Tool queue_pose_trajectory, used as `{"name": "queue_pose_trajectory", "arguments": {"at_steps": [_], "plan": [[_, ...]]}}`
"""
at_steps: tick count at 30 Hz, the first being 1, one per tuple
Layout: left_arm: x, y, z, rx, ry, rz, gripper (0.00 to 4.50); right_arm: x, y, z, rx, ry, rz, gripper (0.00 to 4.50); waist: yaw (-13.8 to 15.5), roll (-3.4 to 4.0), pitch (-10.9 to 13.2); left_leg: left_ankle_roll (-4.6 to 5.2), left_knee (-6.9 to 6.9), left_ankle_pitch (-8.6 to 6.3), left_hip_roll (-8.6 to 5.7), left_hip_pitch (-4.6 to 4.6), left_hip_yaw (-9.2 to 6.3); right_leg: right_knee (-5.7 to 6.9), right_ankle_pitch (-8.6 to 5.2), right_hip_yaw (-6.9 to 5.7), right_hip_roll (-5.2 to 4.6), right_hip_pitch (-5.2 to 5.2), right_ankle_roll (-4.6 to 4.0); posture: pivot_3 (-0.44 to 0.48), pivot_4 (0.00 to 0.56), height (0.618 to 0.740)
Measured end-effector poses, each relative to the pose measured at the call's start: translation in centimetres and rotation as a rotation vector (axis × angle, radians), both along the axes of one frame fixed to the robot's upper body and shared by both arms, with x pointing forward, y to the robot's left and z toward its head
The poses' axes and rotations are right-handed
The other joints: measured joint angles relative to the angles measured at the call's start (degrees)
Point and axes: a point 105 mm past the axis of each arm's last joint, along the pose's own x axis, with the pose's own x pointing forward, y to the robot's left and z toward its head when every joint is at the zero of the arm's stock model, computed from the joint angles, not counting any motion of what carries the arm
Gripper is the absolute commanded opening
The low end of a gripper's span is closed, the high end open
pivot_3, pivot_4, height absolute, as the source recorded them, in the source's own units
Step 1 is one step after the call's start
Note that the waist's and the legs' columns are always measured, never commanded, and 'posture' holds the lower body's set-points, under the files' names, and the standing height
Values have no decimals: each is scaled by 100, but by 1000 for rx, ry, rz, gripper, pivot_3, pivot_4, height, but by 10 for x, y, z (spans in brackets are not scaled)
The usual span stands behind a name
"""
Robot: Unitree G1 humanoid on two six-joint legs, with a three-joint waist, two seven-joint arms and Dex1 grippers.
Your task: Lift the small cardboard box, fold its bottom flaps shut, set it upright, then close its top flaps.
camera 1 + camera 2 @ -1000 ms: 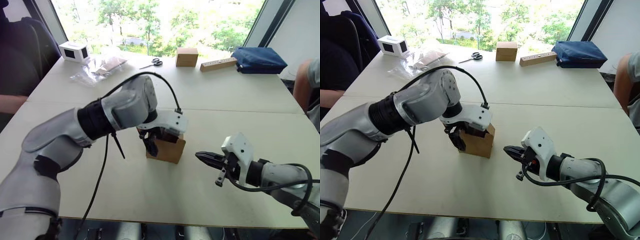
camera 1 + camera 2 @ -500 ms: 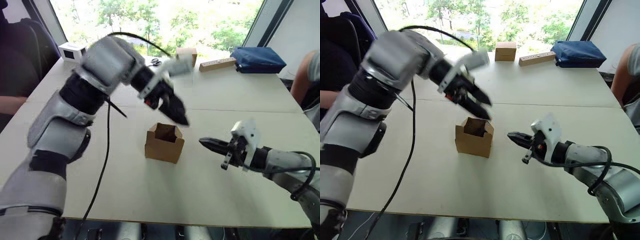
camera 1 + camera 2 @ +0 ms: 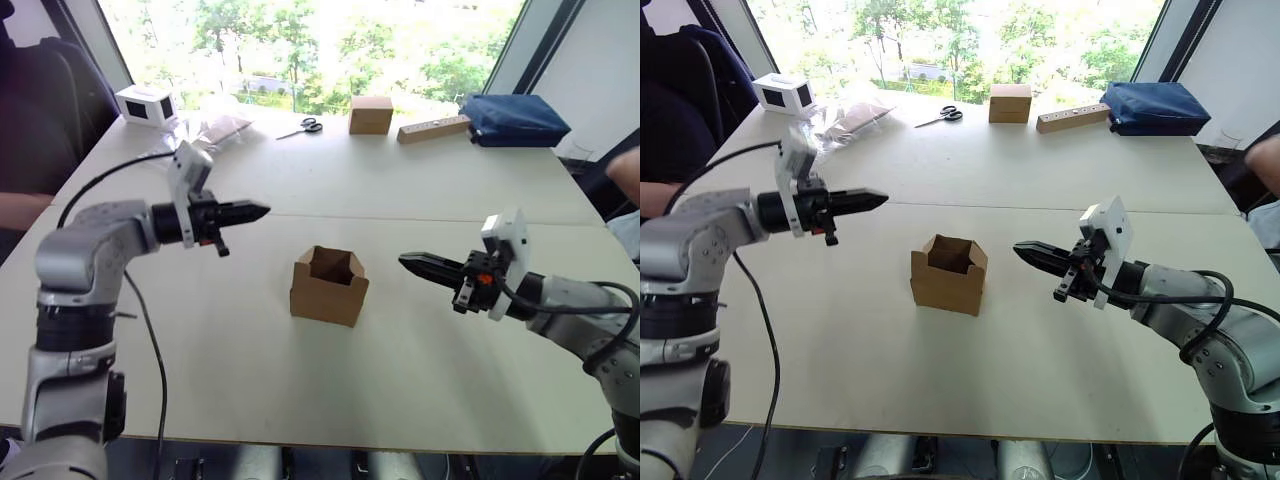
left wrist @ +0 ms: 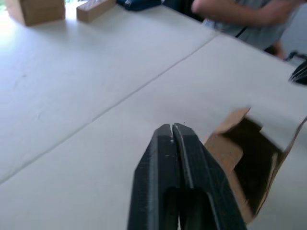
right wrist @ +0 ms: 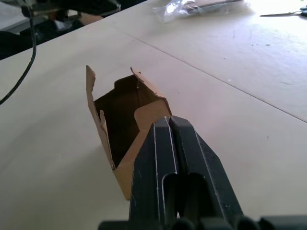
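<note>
The small cardboard box [image 3: 328, 288] stands upright on the table's middle with its top open, untouched. Its top flaps [image 5: 94, 93] stick up around the dark opening. The bottom flaps are hidden underneath. My left gripper [image 3: 262, 210] hovers to the box's left and a little behind it, shut and empty, pointing toward the box [image 4: 249, 158]. My right gripper [image 3: 405, 262] hovers to the right of the box higher than its top, shut and empty, its fingertips [image 5: 168, 122] aimed at the box [image 5: 120, 129].
Along the far edge lie a cube-like brown box [image 3: 371, 114], a wooden block [image 3: 436, 128], a blue bag [image 3: 517, 118], scissors [image 3: 303, 126], a plastic bag [image 3: 205, 132] and a white box [image 3: 148, 103]. People sit at both sides: an arm [image 3: 20, 205] left, an elbow [image 3: 625, 170] right.
My left gripper came off the box, swung up and back to the left, and shut. The box now stands free. My right gripper stayed shut and shifted slightly.
</note>
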Motion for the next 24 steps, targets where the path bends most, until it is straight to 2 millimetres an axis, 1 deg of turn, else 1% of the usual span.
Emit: {"name": "queue_pose_trajectory", "arguments": {"at_steps": [2, 4, 5, 9, 11, 13, 15, 19, 24], "plan": [[-10, -2, -32, 62, 45, -16, 68, -4, -3, -25, -60, 68, 3, 0, 9, -2, -3, 13, 0, -7, -6, 7, 1, -1, 0, 1, -6, 10, -1, 0, 150, 740], [-17, -8, -58, 98, 93, -35, 68, -5, -4, -43, -101, 104, 10, 0, 2, -3, -2, 15, 3, -8, -8, 6, 3, -3, 0, 2, -6, 10, -1, 0, 150, 740], [-17, -12, -67, 114, 90, -36, 68, -6, -4, -50, -132, 103, 19, 0, 0, -4, -2, 15, 5, -8, -7, 7, 1, -2, 0, 2, -5, 10, -1, 0, 150, 740], [-15, -16, -79, 133, 66, -13, 68, -2, -3, -59, -167, 82, 17, 0, -12, -4, -4, 14, 1, -8, -4, 15, 1, 0, 0, 1, 0, 12, -1, 0, 150, 740], [-18, -25, -88, 101, 91, -20, 68, 1, 1, -65, -180, 69, 21, 0, -23, -2, -4, 14, -2, -8, -2, 21, 3, 1, 0, 2, 0, 14, -1, 0, 150, 740], [-28, -38, -102, 65, 150, -56, 68, 1, 11, -73, -183, 65, 45, 0, -25, -3, -5, 14, -2, -8, 0, 22, 2, 2, 0, 1, 0, 16, -1, 0, 150, 740], [-36, -43, -111, 66, 187, -78, 68, 0, 19, -77, -179, 66, 67, 0, -21, -3, -5, 13, -2, -7, 1, 23, 1, 3, 0, 1, 1, 16, -1, 0, 150, 740], [-42, -53, -104, 71, 168, -117, 68, 6, 25, -75, -193, 34, 80, 0, -2, -3, -5, 16, -3, -10, -1, 42, -1, -2, -1, 0, -2, 39, -2, 0, 150, 740], [-46, -54, -109, 76, 183, -118, 68, 7, 22, -78, -210, 37, 78, 0, -14, -3, -5, 21, -5, -13, -1, 63, 2, -5, -1, 1, -2, 55, -2, 0, 150, 740]]}}
